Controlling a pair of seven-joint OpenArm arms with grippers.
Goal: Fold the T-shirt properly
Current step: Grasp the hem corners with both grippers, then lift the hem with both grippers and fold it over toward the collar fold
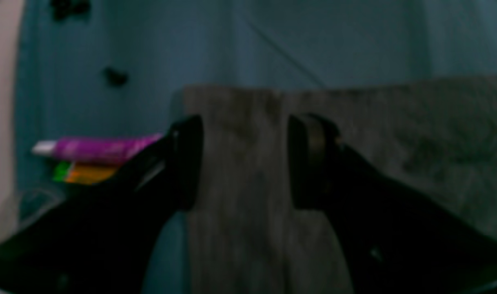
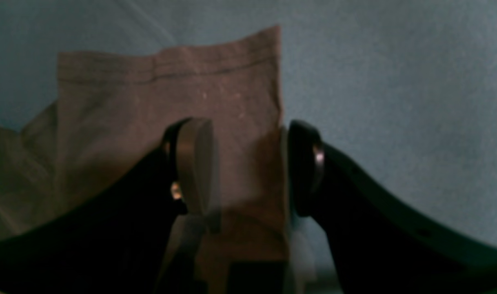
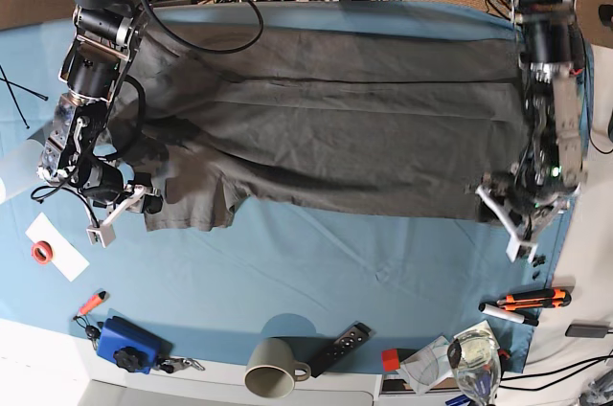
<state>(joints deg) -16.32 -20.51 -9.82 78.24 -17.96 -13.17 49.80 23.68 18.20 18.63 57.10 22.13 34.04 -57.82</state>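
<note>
Tablecloth (image 3: 316, 281), blue, is spread over the whole work surface. T-shirt (image 3: 335, 128), dark grey, is laid across its far half, stretched left to right, with a long crease running along the body; one sleeve lies at the near left, the hem at the right.

Left gripper (image 3: 518, 217) is seen at the right edge, at the hem corner, fingers spread with cloth lying between them but not pinched. Right gripper (image 3: 120, 207) is seen at the near left over the sleeve, fingers likewise spread, the sleeve edge lying between them and nothing held.

Step judged in hand: a lengthwise fold appears laid, both ends let go, further folding not yet done. Next move is judged to call for fresh grasps on sleeve and hem corner, taken low enough to catch every layer, then carried evenly so the crease is kept straight.

Small items noted along the near edge: mug (image 3: 271, 375), remote (image 3: 343, 346), blue box (image 3: 127, 345), markers (image 3: 525, 304).
</note>
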